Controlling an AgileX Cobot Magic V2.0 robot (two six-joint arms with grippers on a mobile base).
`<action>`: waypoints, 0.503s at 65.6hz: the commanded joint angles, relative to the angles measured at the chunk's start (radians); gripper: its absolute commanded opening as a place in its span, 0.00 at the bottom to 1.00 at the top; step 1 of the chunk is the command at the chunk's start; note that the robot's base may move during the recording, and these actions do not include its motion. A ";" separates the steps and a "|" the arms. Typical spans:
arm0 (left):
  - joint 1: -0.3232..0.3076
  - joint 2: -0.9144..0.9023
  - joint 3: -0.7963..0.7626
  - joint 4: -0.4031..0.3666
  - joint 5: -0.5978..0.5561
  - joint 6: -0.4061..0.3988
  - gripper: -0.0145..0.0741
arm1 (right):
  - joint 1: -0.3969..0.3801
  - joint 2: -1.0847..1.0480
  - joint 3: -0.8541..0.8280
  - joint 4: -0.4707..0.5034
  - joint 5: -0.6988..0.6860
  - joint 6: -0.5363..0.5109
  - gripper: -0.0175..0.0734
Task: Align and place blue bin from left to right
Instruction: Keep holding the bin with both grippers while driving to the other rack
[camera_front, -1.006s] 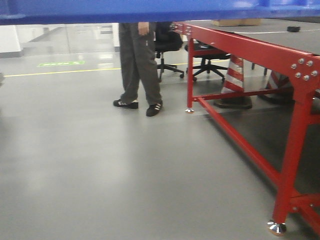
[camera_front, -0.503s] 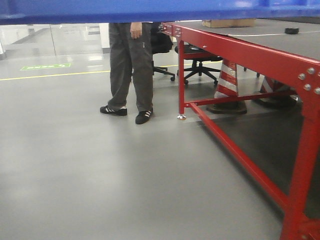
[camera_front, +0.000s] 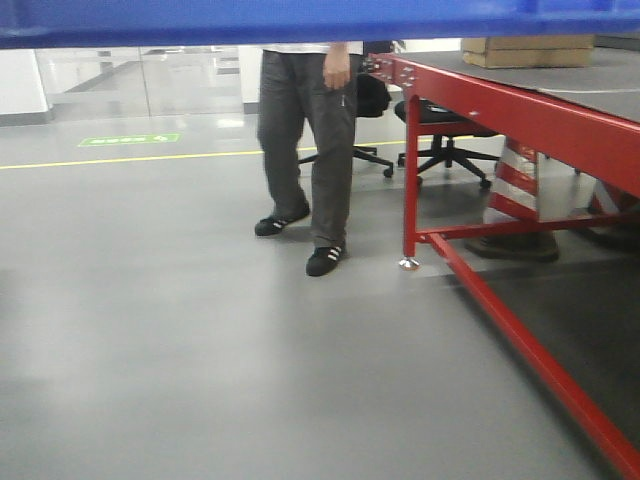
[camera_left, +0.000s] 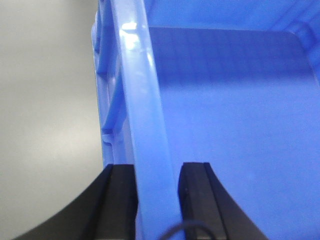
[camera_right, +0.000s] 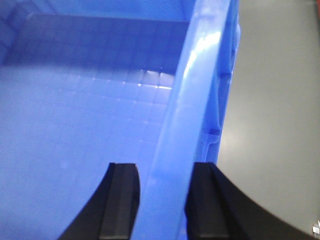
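Grey floor (camera_front: 200, 350) lies ahead of you, with the red bench (camera_front: 520, 110) to the right. You hold the blue bin (camera_front: 300, 20) aloft, not on the bench. Your left end effector (camera_left: 157, 172) and right end effector (camera_right: 162, 172) each pinch a rim. By my judgement, aligning and placing are not yet done. The bin's visible interior holds nothing.

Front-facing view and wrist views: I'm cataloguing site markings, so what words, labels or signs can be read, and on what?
On the green floor sign: pale markings, too blurred to read.
On the cardboard box: no text visible.
On the blue bin: no label visible.
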 joint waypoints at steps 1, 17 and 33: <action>-0.009 -0.035 -0.017 -0.098 -0.047 0.013 0.04 | -0.001 -0.012 -0.020 0.008 -0.091 0.007 0.12; -0.009 -0.035 -0.017 -0.098 -0.047 0.013 0.04 | -0.001 -0.012 -0.020 0.008 -0.093 0.007 0.12; -0.009 -0.035 -0.017 -0.098 -0.047 0.013 0.04 | -0.001 -0.012 -0.020 0.008 -0.095 0.007 0.12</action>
